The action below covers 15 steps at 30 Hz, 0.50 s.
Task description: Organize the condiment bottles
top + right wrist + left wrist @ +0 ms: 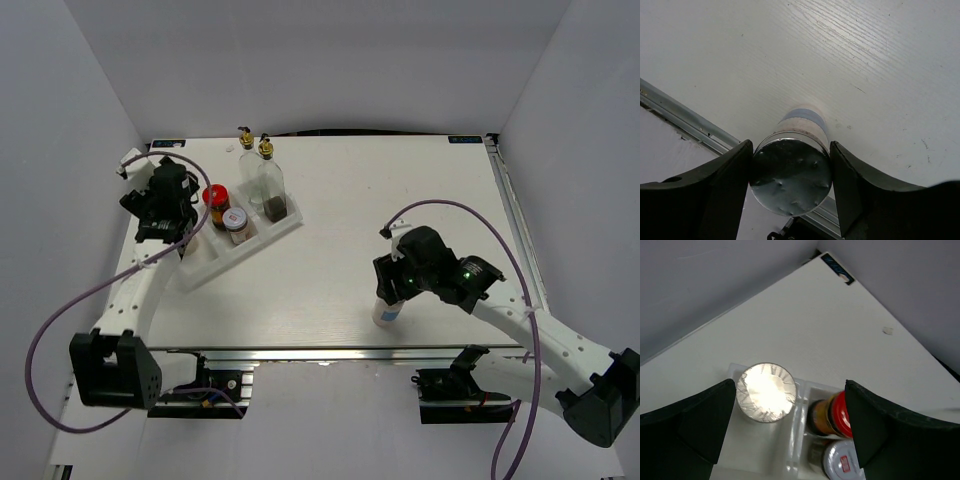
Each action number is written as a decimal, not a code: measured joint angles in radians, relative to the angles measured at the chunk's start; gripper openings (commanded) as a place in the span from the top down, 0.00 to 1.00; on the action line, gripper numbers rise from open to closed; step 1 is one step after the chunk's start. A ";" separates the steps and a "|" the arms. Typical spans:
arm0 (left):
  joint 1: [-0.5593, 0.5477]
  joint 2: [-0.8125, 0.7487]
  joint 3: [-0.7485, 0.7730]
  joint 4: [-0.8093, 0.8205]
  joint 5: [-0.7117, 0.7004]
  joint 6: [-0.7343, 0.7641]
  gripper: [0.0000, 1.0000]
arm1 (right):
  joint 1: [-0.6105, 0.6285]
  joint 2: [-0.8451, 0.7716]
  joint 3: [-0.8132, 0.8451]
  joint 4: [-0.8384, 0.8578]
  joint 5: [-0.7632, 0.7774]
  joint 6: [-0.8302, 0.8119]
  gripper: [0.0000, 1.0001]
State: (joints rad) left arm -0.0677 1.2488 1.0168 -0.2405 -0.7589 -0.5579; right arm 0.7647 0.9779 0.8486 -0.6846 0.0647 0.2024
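From above, left gripper (178,222) hides the tray shaker (766,391), right gripper (391,298) covers most of the loose shaker (386,315); left wrist view crops the labelled jar (842,464).

White arms (135,300), black hands (790,165), purple cables (445,203)

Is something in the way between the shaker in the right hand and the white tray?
Nothing visible. The silver-capped pale shaker in the right hand has only bare white table between it and the white plastic tray.
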 measured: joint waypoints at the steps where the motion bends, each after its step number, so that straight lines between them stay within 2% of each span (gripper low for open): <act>1: -0.001 -0.031 -0.002 -0.010 0.046 0.002 0.02 | 0.000 0.002 0.000 0.000 0.000 0.000 0.69; 2: -0.002 -0.065 -0.005 -0.016 0.087 0.005 0.02 | 0.000 0.005 0.003 0.000 -0.001 0.000 0.78; 7: -0.016 -0.253 -0.033 0.020 0.333 0.046 0.02 | 0.000 0.026 0.019 -0.004 -0.008 -0.005 0.92; 9: -0.033 -0.317 -0.073 0.108 0.481 0.058 0.02 | 0.000 0.041 0.045 -0.015 -0.015 -0.015 0.93; 10: -0.054 -0.335 -0.100 0.163 0.563 0.063 0.02 | 0.000 0.051 0.064 -0.019 -0.017 -0.023 1.00; 12: -0.132 -0.343 -0.153 0.289 0.740 0.097 0.02 | 0.000 0.082 0.130 -0.032 -0.022 -0.033 1.00; 15: -0.329 -0.272 -0.207 0.405 0.979 0.238 0.02 | 0.000 0.131 0.241 -0.035 -0.029 -0.043 1.00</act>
State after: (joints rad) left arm -0.3965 0.9768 0.8101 0.1642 0.2203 -0.3195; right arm 0.7643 1.1088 1.0893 -0.7193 0.0360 0.1593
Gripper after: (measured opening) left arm 0.982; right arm 0.648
